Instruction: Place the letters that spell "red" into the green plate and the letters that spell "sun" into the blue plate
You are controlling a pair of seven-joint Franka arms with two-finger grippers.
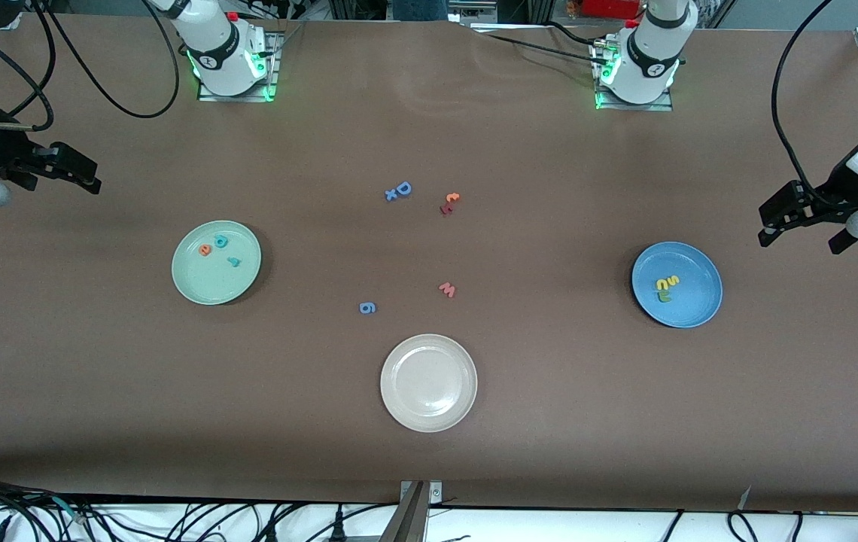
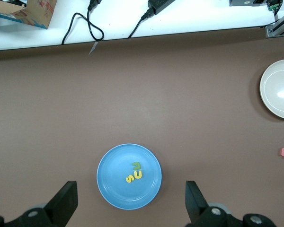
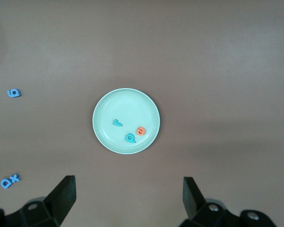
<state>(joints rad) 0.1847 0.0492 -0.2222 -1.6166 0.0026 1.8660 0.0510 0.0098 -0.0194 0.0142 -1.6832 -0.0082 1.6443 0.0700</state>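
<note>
the left gripper (image 1: 801, 226) hangs at the right edge of the front frame, above bare table to the right of the blue plate (image 1: 700, 305) and a little up from it, jaws spread wide and empty; its arm is cut off by the frame edge. in its wrist view only the two dark fingers (image 2: 66, 201) show at the bottom corners, with the plate between them. the right gripper (image 1: 79, 173) hangs at the left edge of the front frame, jaws likewise wide apart with nothing in them, over bare table up and outward from the green plate (image 1: 196, 282).

the blue plate holds a yellow s (image 2: 129, 179), a yellow u (image 2: 138, 175) and a green n (image 2: 137, 165), bunched close together near its middle. the green plate holds an orange e (image 1: 205, 250), a teal d (image 1: 221, 242) and a small teal r (image 1: 234, 262), slightly apart from one another.

a beige plate (image 1: 406, 406) sits low in the centre of the front frame. loose on the table in mid-frame lie a blue D (image 1: 403, 188), an orange-and-red pair (image 1: 448, 203), a salmon w (image 1: 447, 289) and a blue 6 (image 1: 367, 307).
</note>
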